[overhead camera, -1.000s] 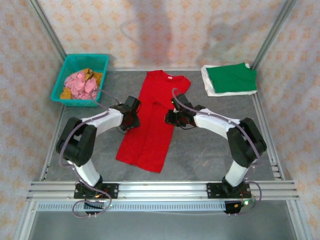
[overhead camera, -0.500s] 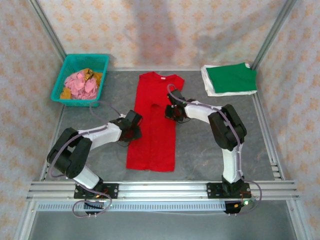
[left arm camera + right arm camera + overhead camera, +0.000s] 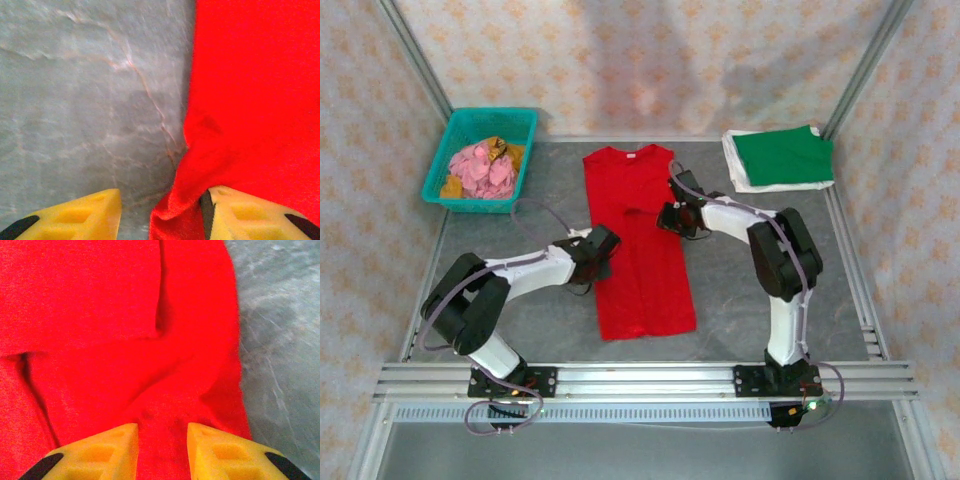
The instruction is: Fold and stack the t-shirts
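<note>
— Red t-shirt (image 3: pixel 642 262): where?
— Flat on the table (image 3: pixel 750 290), right of the teal basket (image 3: pixel 470 202). The left gripper (image 3: pixel 160 214), fingers apart, straddles its basket-side edge. The right gripper (image 3: pixel 162 440) is on the far edge with a narrow gap; I cannot tell if it's clamped.

Teal basket (image 3: pixel 470 120) (pink and yellow cloth (image 3: pixel 485 168) inside), grey table (image 3: pixel 750 300), patterned walls (image 3: pixel 650 60)
</note>
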Available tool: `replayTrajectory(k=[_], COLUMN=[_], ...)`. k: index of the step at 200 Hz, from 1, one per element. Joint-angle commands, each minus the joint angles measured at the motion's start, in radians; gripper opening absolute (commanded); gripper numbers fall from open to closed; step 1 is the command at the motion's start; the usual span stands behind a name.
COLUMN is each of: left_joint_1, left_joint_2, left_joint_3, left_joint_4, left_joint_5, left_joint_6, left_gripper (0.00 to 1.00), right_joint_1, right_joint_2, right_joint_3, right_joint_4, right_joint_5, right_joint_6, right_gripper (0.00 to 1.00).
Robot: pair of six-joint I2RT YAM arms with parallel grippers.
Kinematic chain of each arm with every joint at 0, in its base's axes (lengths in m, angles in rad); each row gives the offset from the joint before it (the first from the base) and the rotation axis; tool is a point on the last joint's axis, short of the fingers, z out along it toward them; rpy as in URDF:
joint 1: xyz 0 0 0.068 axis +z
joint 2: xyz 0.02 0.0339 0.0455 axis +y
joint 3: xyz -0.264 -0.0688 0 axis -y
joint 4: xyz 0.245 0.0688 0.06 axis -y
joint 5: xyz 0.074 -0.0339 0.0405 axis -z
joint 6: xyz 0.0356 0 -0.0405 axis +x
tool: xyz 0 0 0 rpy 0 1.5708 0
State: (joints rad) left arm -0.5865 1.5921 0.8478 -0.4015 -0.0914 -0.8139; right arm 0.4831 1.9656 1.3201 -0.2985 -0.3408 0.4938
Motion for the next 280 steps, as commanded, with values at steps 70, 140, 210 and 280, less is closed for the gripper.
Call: replayTrajectory(k=[70,140,210,280], left_joint_1=[0.184,0.266,0.296,0.344], left_joint_2=[0.176,0.651,0.889,1.158], left_joint_3=[0.441,0.955,1.244,1.698], left_joint_4=[-0.138,-0.306,-0.360,-0.443], left_joint_5=[-0.026,0.050,0.088,0.204], left_joint_6=[0.274,0.304,0.298,0.352], left_gripper=[0.42,0.36,0.35,0.36], right_joint_1=[0.014,0.005,-0.037,-0.054], right_joint_2=[0.055,0.340,0.514,0.677], right_joint_3=[0.206,0.546,0.699,1.058], right_joint_4=[-0.099,-0.213,-0.169,-0.286], right_joint_5=[0.083,0.148,0.045,-0.035], right_joint_6=[-0.110,-0.090,0.049,0.112], right_gripper=[0.31,0.24,0.24,0.28])
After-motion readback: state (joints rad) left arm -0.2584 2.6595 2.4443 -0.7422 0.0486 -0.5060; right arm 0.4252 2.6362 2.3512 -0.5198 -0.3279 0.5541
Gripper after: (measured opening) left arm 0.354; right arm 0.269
